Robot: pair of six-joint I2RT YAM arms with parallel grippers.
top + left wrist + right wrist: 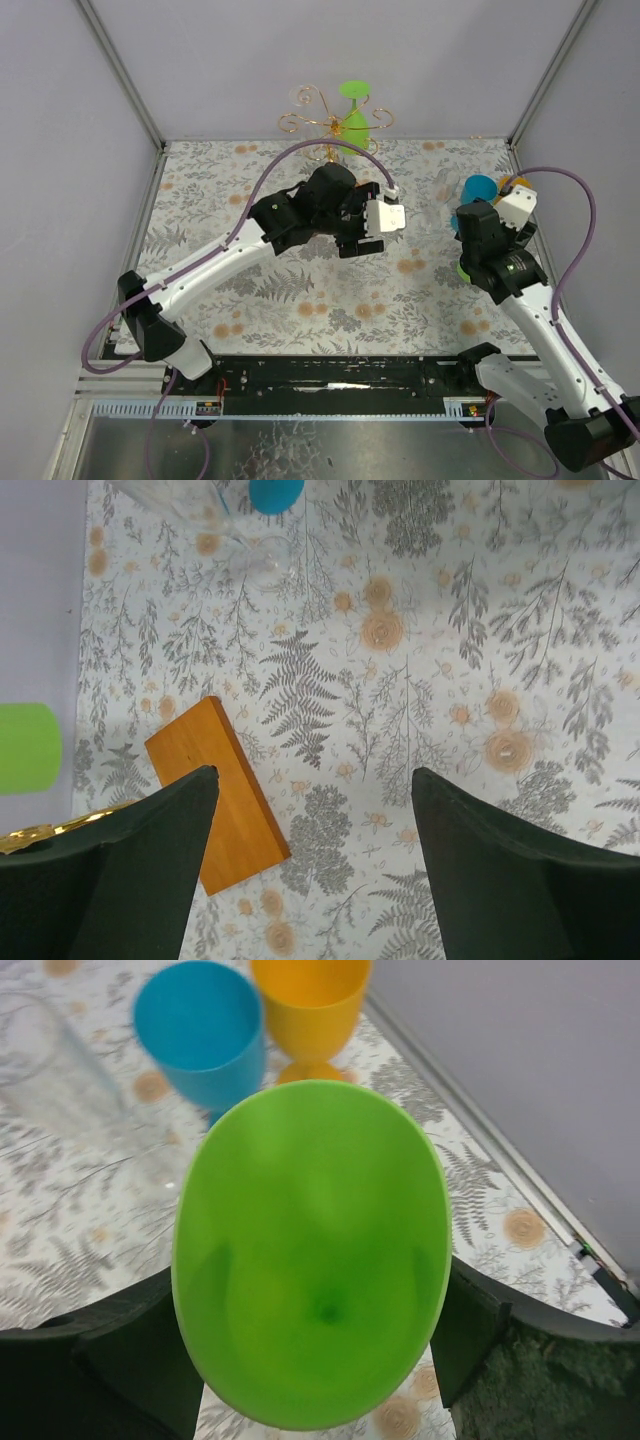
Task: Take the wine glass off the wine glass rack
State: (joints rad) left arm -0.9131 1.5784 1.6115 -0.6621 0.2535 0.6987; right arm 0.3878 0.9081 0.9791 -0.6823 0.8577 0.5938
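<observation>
The wine glass (354, 128) hung upside down on the wine glass rack (322, 124) at the far edge of the table (200, 200), the left gripper (310, 775) near before it, jaws apart and empty over open cloth (420, 660) — while the right gripper (310, 1300), by the right edge, clamped a second green glass (310, 1210).

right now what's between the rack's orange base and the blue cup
A clear glass beside the blue cup; otherwise bare flowered cloth up to the orange base, shown by the left wrist view.
</observation>
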